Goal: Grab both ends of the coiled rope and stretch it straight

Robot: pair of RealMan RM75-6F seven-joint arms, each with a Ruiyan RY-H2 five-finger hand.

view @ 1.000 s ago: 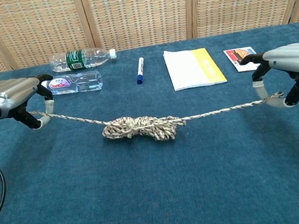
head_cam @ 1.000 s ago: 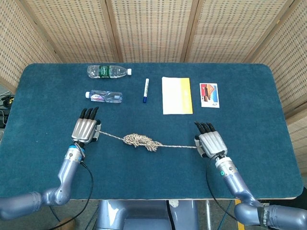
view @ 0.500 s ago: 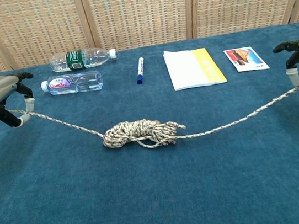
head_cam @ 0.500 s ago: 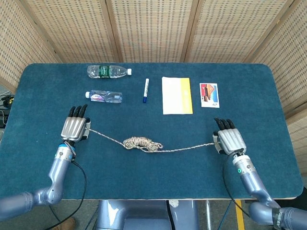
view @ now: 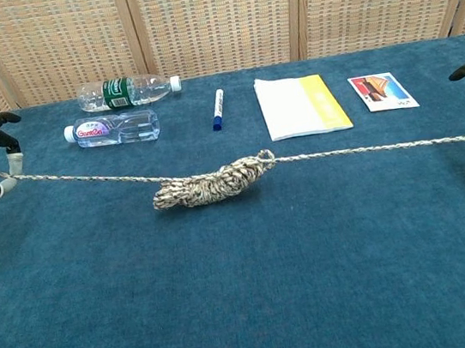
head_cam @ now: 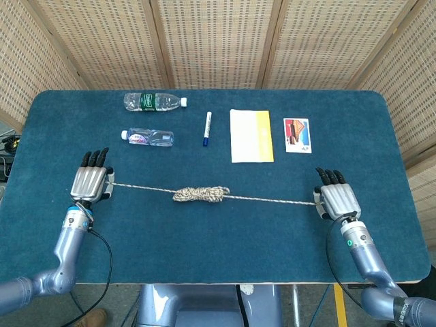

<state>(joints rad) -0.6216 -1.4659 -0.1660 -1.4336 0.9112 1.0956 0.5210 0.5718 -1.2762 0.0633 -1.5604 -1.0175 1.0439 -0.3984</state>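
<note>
One speckled beige-and-brown braided rope [head_cam: 204,195] lies stretched taut across the middle of the dark blue felt-covered table [head_cam: 218,238], its two thin strands running out straight from a lumpy, elongated bundle of coils left of centre. The left hand [head_cam: 89,183], a silver metal shell with black fingers, grips the rope's left end, pinching it in the chest view between white-tipped fingers curled in over the strand. The right hand [head_cam: 336,199], of the same build, holds the other end at the table's right side; in the chest view only its fingertips show at the frame's edge, closed on the strand. Beyond the rope, towards the woven wicker panels, lie a clear green-labelled plastic bottle [head_cam: 154,102], a smaller clear bottle [head_cam: 147,137], a white marker with a blue cap [head_cam: 207,129], a white-and-yellow booklet [head_cam: 251,135] and a colourful printed card [head_cam: 297,135].
</note>
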